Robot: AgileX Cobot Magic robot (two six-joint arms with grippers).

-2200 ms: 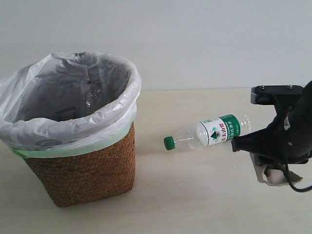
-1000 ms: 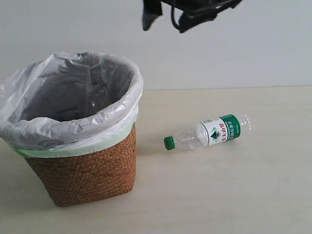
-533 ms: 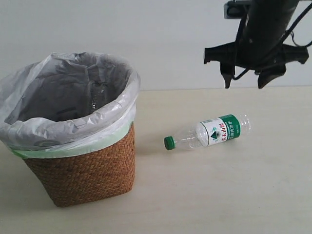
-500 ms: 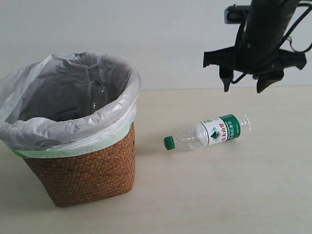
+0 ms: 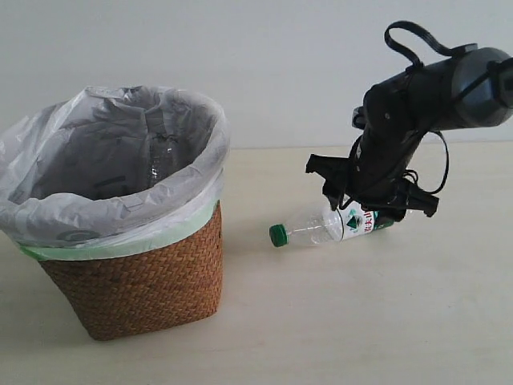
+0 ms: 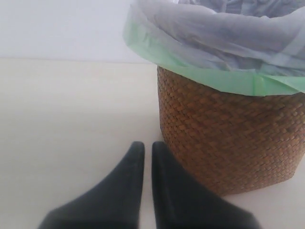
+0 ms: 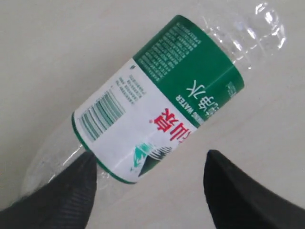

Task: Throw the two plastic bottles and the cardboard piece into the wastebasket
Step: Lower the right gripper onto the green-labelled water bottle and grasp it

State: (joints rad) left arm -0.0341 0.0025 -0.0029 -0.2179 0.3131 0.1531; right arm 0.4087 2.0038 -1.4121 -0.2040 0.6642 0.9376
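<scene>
Green-capped bottle (image 5: 307,228) straddled by the right claw (image 5: 367,212) on the worktop (image 5: 321,321)

Nearest, the wicker wastebasket (image 5: 144,281) is seen upright, lined with a white bag (image 5: 120,210). The left claw (image 6: 144,152) is held well above the worktop, some way off from its wall, all but closed, with only a slit between its fingers and nothing gripped. Farther back, the bottle is laid on its side, cap towards the wastebasket and well apart from it. Its label is flanked by the widely spread right claw, which has no hold on it.

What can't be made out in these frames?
- Exterior view: the wastebasket bottom and contents, hidden by its bag folds.
- Exterior view: the base end of the bottle, behind the right gripper.
- Right wrist view: the bottle's cap, cut off by the edge.
- Left wrist view: the wastebasket's inside, above the camera.
</scene>
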